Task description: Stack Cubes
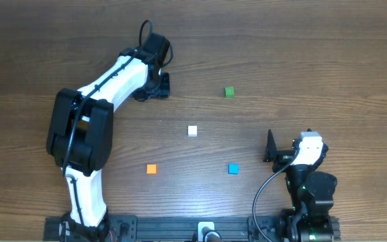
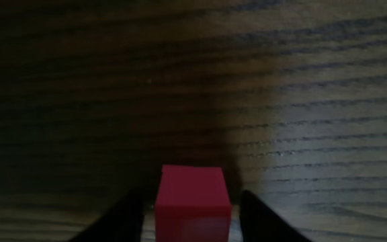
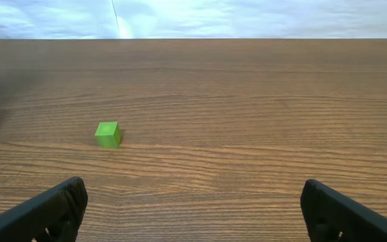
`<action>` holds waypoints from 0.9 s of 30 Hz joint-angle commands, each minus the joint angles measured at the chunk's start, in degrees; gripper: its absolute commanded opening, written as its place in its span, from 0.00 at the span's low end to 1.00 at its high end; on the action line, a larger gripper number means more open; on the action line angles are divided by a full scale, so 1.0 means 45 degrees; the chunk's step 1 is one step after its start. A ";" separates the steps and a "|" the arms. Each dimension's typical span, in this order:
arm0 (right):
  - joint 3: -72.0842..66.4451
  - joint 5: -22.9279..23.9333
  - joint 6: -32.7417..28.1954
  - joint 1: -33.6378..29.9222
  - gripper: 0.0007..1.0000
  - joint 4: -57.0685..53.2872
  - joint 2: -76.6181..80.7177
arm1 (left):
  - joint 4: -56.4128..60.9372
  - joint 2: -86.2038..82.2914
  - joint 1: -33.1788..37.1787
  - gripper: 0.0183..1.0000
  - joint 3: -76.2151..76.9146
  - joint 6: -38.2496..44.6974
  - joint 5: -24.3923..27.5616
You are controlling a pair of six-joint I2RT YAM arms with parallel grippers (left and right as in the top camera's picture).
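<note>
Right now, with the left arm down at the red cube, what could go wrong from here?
1. The left gripper has its fingers open around the red cube with narrow gaps. Only their tips seem to flank it, so a shallow clamp may let it twist or slip.
2. The white cube lies loose on the table; an off-centre placement could nudge it or leave the stack tipping.

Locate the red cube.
In the left wrist view the red cube sits between the left gripper's fingers. In the top view that gripper is up and left of centre, left of the green cube.
</note>
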 commanded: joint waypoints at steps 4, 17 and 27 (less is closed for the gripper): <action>-0.0097 -0.0102 -0.0053 -0.0078 0.99 0.0000 -0.0097 | 0.0034 0.0141 0.0049 0.27 0.0253 -0.0185 -0.0146; -0.0097 -0.0107 -0.0053 -0.0078 0.99 0.0000 -0.0097 | -0.2429 -0.3915 -0.2890 0.02 0.0253 -0.3808 -0.0364; -0.0097 -0.0102 -0.0053 -0.0078 0.99 0.0000 -0.0097 | -0.2773 -0.4333 -0.6076 0.02 -0.0996 -0.6567 -0.0622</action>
